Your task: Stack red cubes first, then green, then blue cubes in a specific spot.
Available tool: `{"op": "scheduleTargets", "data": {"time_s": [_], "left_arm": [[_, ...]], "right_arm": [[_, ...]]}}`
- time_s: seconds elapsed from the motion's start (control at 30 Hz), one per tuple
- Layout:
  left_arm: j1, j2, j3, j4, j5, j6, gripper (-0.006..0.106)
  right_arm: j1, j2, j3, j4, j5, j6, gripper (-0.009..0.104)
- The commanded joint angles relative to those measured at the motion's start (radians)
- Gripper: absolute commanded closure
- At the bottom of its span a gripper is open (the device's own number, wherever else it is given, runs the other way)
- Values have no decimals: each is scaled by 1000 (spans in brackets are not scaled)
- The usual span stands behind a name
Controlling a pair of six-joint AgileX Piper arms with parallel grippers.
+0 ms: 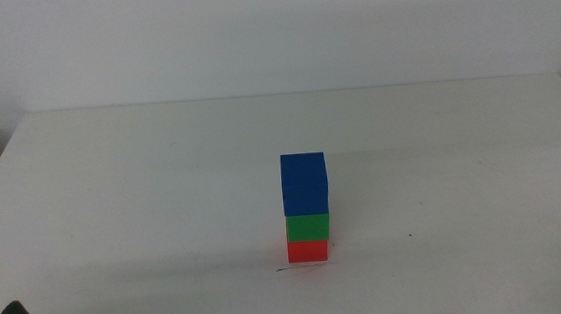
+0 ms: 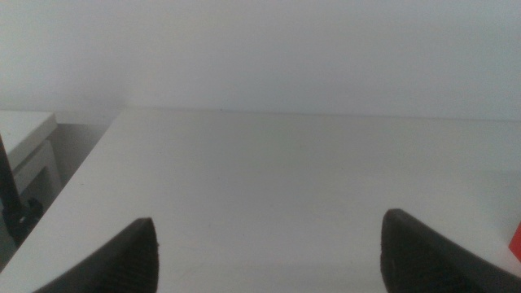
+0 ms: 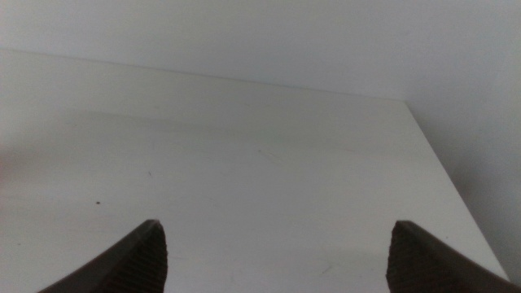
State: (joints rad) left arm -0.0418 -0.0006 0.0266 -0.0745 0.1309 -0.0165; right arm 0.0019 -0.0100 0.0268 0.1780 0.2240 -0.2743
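Blue cube (image 1: 305, 182) tops green cube (image 1: 308, 227) on red cube (image 1: 308, 251), a plain matte stack at the pencil line (image 1: 299, 267), mid-table (image 1: 113, 190). My left gripper (image 2: 269, 252) and right gripper (image 3: 277, 256) both gape wide, holding nothing. No writing.

Only one thing stands in my way: a tower near the desk (image 1: 113, 190) middle, blue cube (image 1: 305, 183) on green cube (image 1: 308, 227) on red cube (image 1: 308, 251). All around it the desk lies open to me.
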Motion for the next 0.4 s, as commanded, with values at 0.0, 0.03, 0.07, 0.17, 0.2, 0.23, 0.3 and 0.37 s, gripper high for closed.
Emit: {"op": "scheduleTargets", "data": {"time_s": [0.0,0.03,0.07,0.17,0.2,0.23,0.3,0.37], "left_arm": [[3,-19,-2,-4,-77,-10,7],[3,-30,-1,-4,-89,-10,7],[3,-38,0,-4,-94,-10,7],[3,-37,0,-4,-92,-10,7],[3,-37,0,-4,-93,-10,7],[3,-37,0,-4,-93,-10,7],[3,-37,0,-4,-93,-10,7],[3,-38,0,-4,-93,-10,7]], "right_arm": [[-8,-9,-10,-17,-67,-9,9],[-8,-12,-10,-17,-67,-9,9],[-8,-15,-10,-17,-67,-9,9],[-8,-17,-10,-17,-65,-9,9],[-8,-17,-10,-17,-63,-9,9],[-8,-17,-10,-17,-61,-9,9],[-8,-17,-10,-17,-60,-9,9],[-8,-17,-10,-17,-60,-9,9]]}}
